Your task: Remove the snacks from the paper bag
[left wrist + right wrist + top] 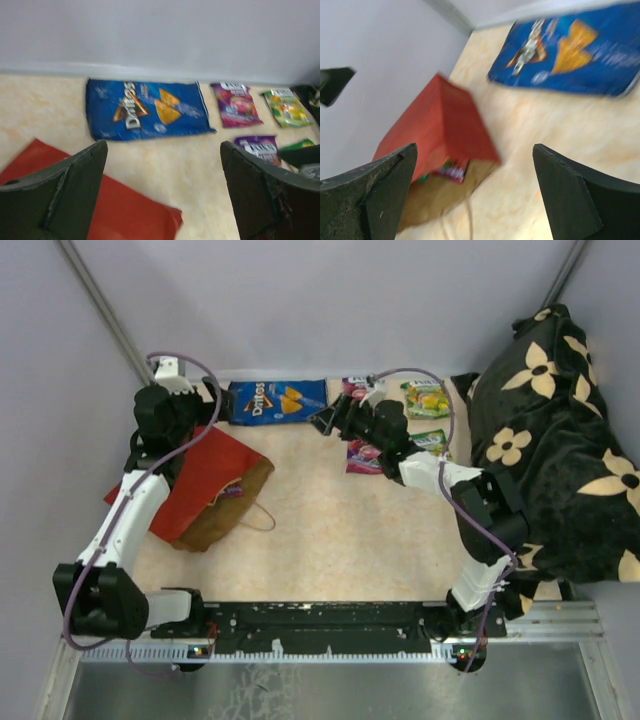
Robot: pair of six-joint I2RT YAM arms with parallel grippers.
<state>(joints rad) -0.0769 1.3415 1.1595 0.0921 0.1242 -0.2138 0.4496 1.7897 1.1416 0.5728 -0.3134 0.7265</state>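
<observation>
Top external view takes in a pale marbled desk (330, 530), with a black flower-patterned cloth (560, 440) heaped over its right side. Next in size, the red paper bag (205, 475) lies on its side at the left of the desk and partly under the left arm. Its brown kraft mouth opens toward the near middle, and a thin loop handle (262, 516) rests flat on the desk beside it. Just inside that mouth lies a small purplish packet (451, 170) on the brown paper (the right wrist view shows it best, though blurred). The blue Doritos bag (278, 400) is out of the paper bag, flat on the desk against the back wall, apart from the red paper. To its right, also flat on the desk, sit four small candy packets. A purple packet (235, 104) and a green packet (286, 106) lie side by side near the wall. A second purple packet (260, 148) and a second green packet (300, 145) lie nearer, the latter partly hidden by the right arm. The left fingers (213, 405) hover between the paper bag's far corner and the Doritos bag, spread wide with nothing between them. The right fingers (335, 412) are likewise spread wide and empty, by the right end of the Doritos bag and facing the paper bag.
</observation>
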